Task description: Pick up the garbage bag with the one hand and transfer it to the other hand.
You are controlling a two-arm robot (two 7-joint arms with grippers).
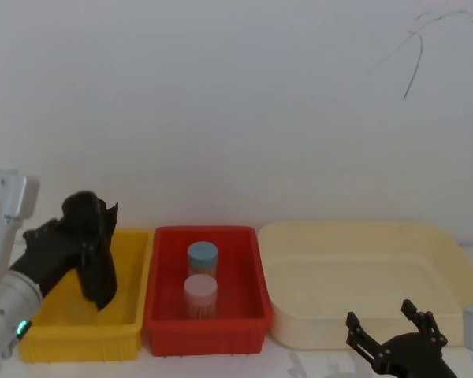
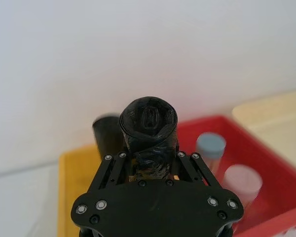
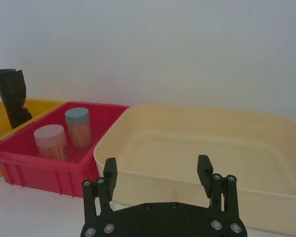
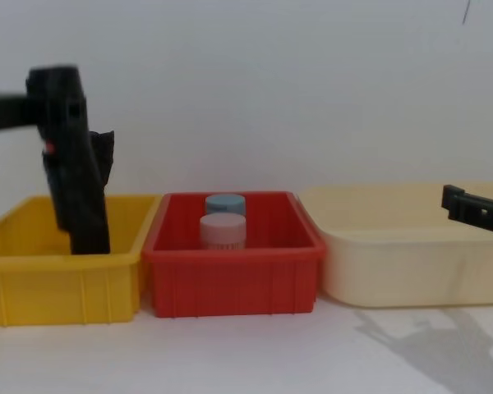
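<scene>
A plain white wall [image 1: 221, 94] stands behind a white table [image 4: 246, 353] with three open bins in a row: a yellow bin [image 1: 71, 335] on the robot's left, a red bin [image 1: 205, 331] in the middle and a larger cream bin [image 1: 347, 227] on the right. The red bin holds two small jars, a blue-lidded jar [image 1: 202, 256] behind a pale-lidded jar [image 1: 200, 291]. The left gripper [image 1: 77, 228], on the arm with the green light, is clamped around the garbage bag [image 1: 98, 276], a black rolled bundle. It holds the bag roughly upright over the yellow bin, gripping it near the top. The bag's lower end hangs down among the bin's walls, and I cannot tell whether it touches the bin floor. The right gripper [image 3: 158, 168] sits low at the near right of the table, in front of the cream bin, with its fingers spread wide and nothing between them. It is well apart from the bag, with the red bin between the two. The pick-up looks done and the hand-over not yet begun. The next move likely calls for raising the bag clear of the yellow bin and bringing it toward the middle. The right gripper would need to come up to meet it and close on a free stretch of the roll. Only then should the left gripper let go.
</scene>
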